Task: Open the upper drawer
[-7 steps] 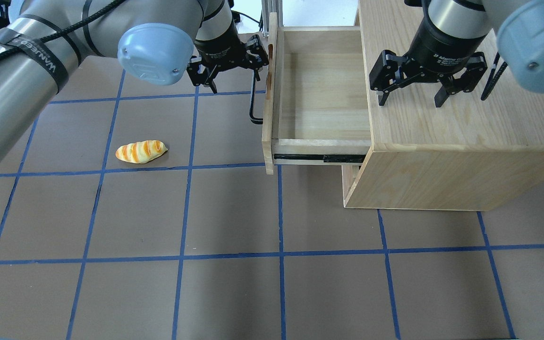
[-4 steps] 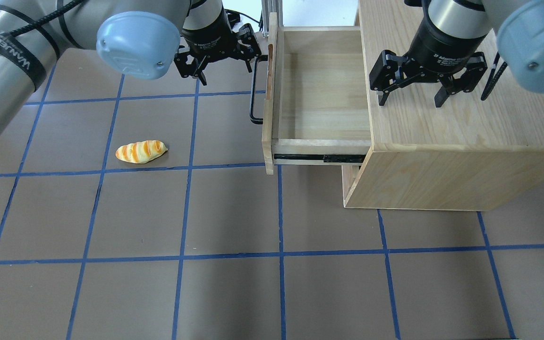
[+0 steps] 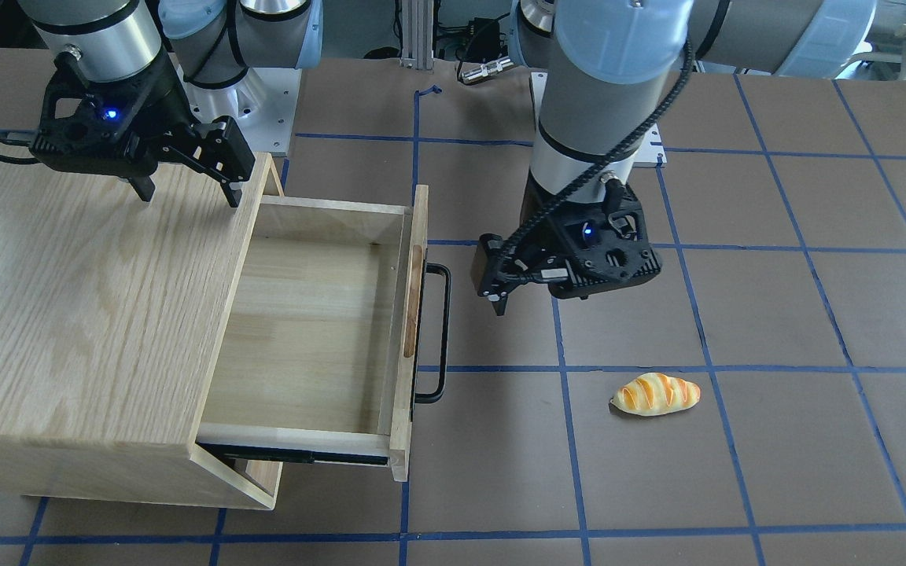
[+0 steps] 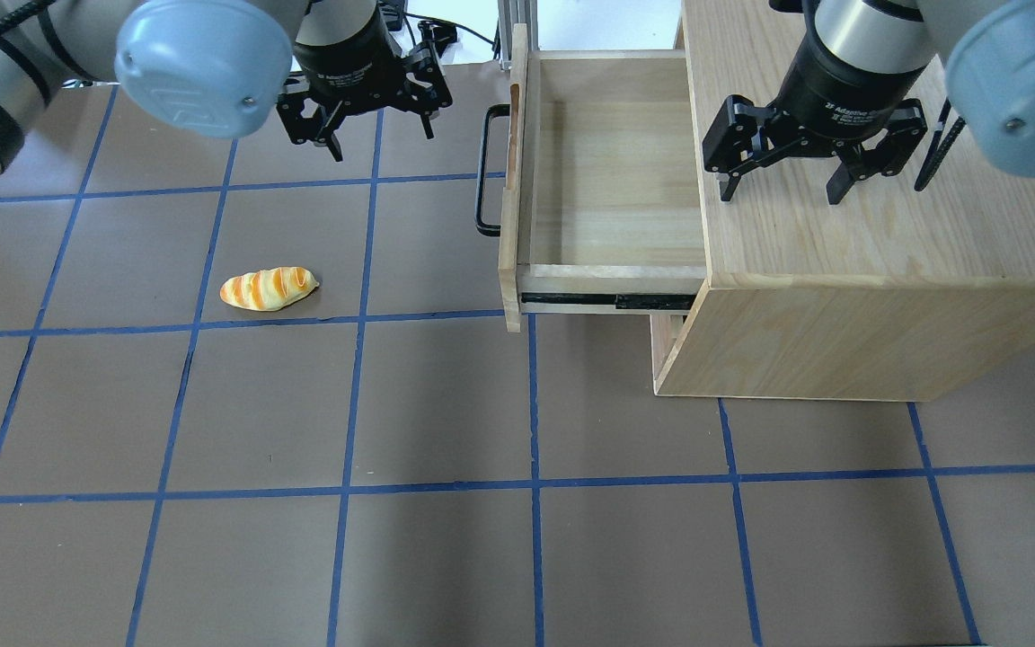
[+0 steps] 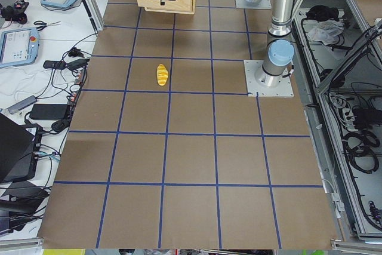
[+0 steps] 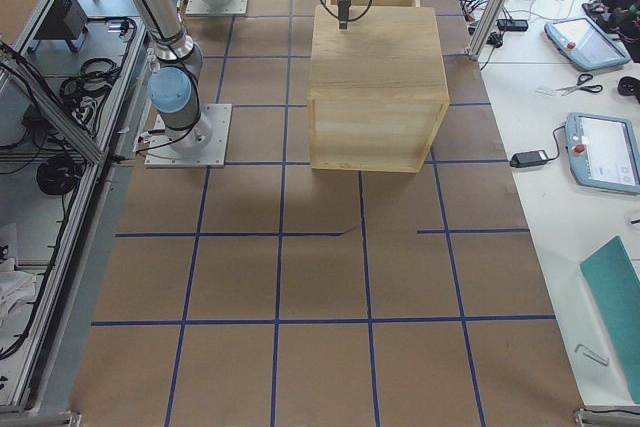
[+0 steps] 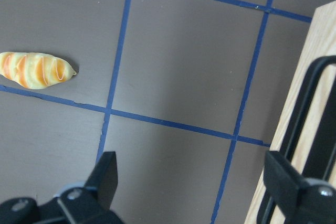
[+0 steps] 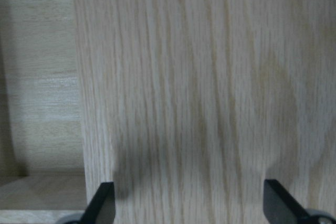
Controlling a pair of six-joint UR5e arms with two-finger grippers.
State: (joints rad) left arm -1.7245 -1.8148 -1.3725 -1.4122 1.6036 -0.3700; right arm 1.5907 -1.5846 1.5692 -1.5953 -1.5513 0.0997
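The upper drawer (image 4: 612,180) is pulled well out of the oak-grain cabinet (image 4: 886,252), and its light-wood box is empty. Its black bar handle (image 4: 482,171) is on the front panel, facing the open table. The drawer also shows in the front-facing view (image 3: 311,330). My left gripper (image 4: 382,142) is open and empty, hovering to the left of the handle and apart from it. In the left wrist view the handle (image 7: 310,129) is at the right edge. My right gripper (image 4: 780,193) is open and empty above the cabinet top.
A striped orange bread roll (image 4: 268,288) lies on the brown table to the left of the drawer; it also shows in the left wrist view (image 7: 37,70). Blue tape lines grid the table. A lower drawer front sits under the open one.
My left gripper has moved left and back, away from the drawer handle. The drawer stays pulled out. The right arm has not moved.
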